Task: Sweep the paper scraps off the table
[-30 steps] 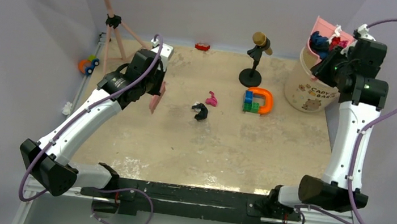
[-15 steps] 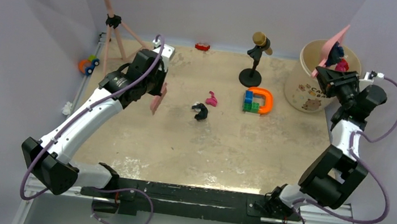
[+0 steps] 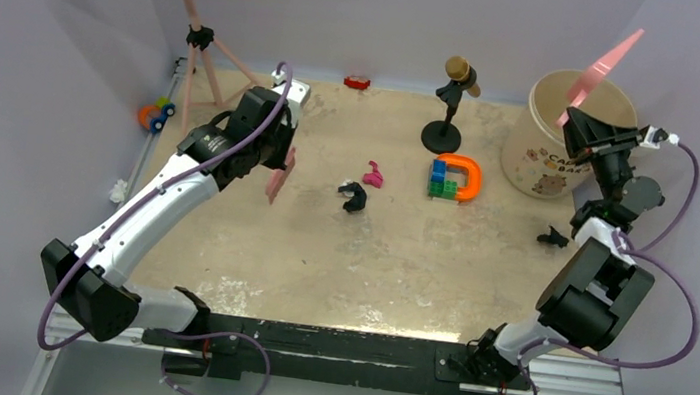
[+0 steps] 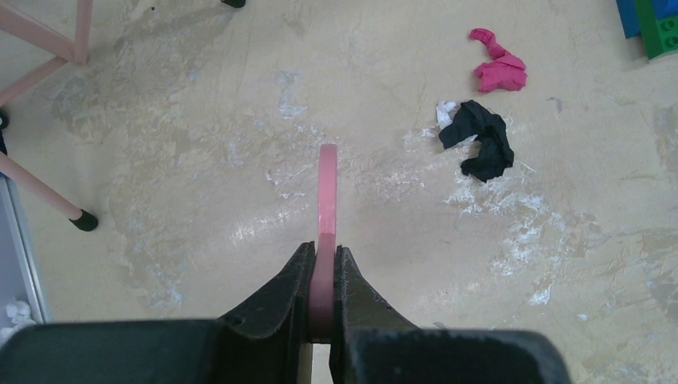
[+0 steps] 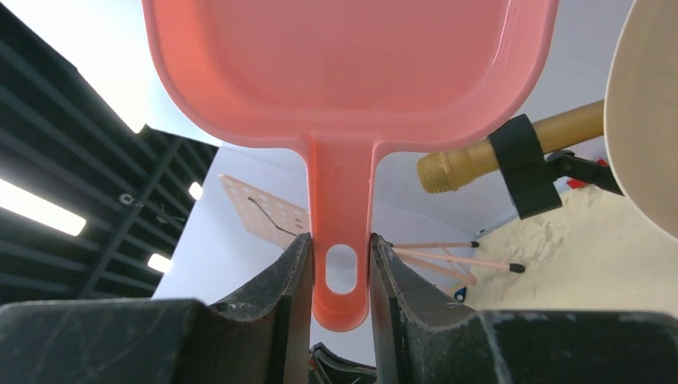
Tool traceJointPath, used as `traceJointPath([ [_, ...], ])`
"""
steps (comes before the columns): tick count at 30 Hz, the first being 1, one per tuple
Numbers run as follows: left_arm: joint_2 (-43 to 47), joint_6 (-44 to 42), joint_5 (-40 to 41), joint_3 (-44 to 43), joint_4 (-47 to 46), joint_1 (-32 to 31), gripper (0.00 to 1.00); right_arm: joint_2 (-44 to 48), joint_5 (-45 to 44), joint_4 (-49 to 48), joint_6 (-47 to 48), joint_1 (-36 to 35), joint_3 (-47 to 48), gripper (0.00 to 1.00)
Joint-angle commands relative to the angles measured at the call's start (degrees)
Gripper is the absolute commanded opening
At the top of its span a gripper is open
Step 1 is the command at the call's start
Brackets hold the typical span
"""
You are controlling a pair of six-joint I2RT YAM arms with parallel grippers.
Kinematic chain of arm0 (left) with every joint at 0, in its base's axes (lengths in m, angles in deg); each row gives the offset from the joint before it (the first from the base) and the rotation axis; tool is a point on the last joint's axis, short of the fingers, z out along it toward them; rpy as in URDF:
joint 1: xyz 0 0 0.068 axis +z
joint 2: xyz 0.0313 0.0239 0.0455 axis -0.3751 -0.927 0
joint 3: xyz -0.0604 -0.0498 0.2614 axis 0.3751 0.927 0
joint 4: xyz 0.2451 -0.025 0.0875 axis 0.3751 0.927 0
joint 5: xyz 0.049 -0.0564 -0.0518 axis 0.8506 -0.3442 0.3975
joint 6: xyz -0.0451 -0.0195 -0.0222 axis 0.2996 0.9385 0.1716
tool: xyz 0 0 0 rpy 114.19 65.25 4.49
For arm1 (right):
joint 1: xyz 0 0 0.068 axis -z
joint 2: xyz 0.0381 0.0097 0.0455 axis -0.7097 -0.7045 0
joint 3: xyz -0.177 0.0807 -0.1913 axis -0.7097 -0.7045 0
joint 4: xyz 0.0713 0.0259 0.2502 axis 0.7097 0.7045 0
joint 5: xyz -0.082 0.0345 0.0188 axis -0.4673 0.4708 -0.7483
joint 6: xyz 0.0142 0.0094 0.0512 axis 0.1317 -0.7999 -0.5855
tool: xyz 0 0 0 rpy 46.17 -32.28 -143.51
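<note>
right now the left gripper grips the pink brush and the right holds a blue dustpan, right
No: the dustpan is pink, not blue, as the right wrist view shows. The right gripper holds it; the left gripper grips the pink brush.

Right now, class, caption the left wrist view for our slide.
Left pincer shut on a pink brush; black scrap and magenta scrap lie ahead on the table.

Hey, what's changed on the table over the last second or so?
The right gripper swung the dustpan up from tipping over the bucket to standing on end above it, empty. A dark scrap now lies on the table beside the right arm. The left gripper, its brush, the pink scrap and the black scrap stayed put.
</note>
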Motion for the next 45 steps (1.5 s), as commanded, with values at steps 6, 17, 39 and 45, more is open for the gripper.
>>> traceJointPath([
  [6,-0.2,-0.1,-1.5,-0.9,-1.3,0.3,0.00,-2.1,-1.5,-9.9,-5.9,0.3,-4.8,0.00],
  [17,0.5,0.3,-6.0,-0.8,-1.9,0.2,0.00,14.7,-0.2,54.4,41.7,-0.5,11.7,0.00],
  [39,-18.1,45.4,-35.2,2.0,-47.7,-17.3,0.00,43.6,-38.5,103.2,78.5,-22.4,24.1,0.00],
  [45,-33.5,54.2,-27.7,-7.3,-62.5,-26.0,0.00,50.9,-46.0,102.5,78.3,-22.4,23.2,0.00],
])
